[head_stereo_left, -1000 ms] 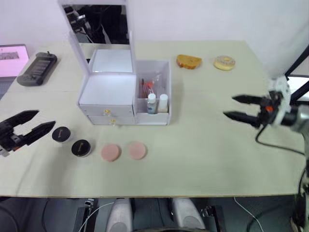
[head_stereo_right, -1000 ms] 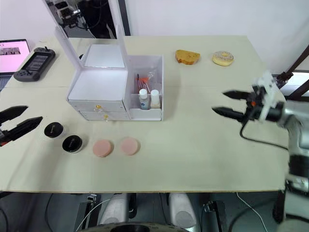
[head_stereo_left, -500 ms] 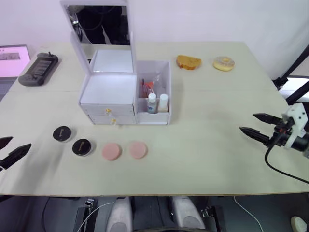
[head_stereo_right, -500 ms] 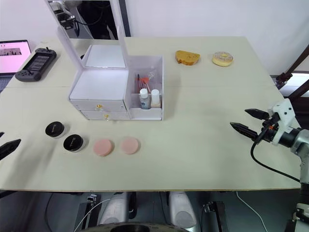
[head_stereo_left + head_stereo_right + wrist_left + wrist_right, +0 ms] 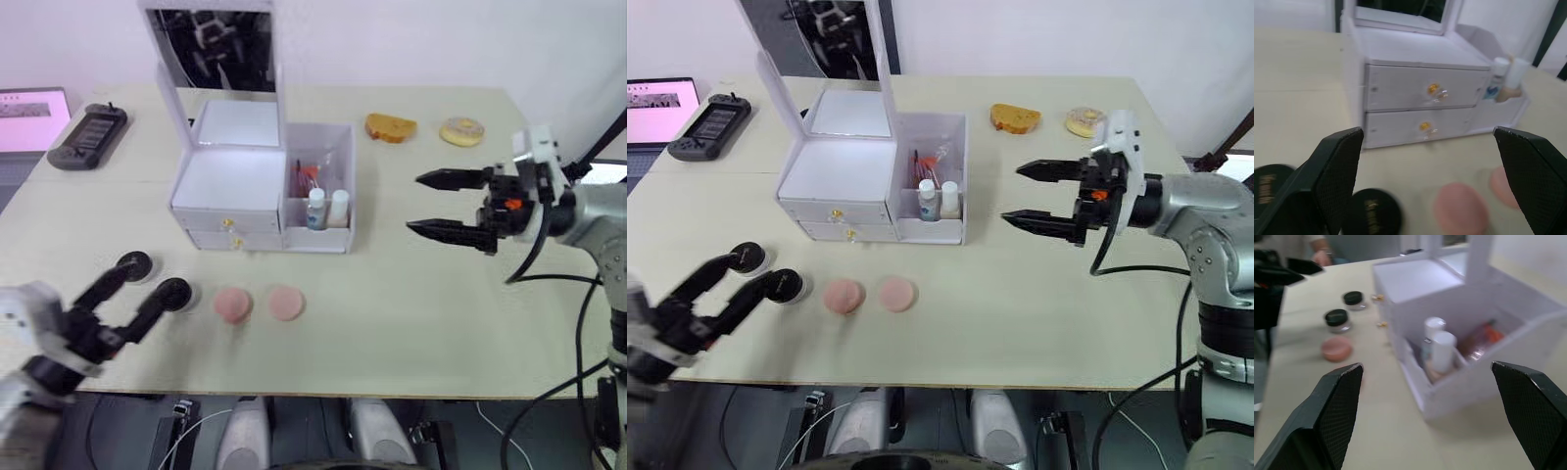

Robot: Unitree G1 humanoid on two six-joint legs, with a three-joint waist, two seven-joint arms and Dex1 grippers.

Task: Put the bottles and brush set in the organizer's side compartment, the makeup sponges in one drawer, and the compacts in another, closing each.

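Round flat pink makeup sponges [image 5: 260, 304]

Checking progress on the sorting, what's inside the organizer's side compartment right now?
The side compartment holds two bottles in front and the brush set behind. Their lower parts are hidden by its wall.

Compacts [image 5: 173, 291]: both partly hidden behind left gripper [image 5: 145, 288] fingers. Brush set [image 5: 307, 173]: mostly hidden in side compartment [image 5: 345, 186]. Laptop [image 5: 29, 106]: cut off at table's far left edge.

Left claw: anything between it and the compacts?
Nothing visible. The open left claw sits right at the two compacts, its fingertips overlapping them from the head views. Both drawers are shut, though.
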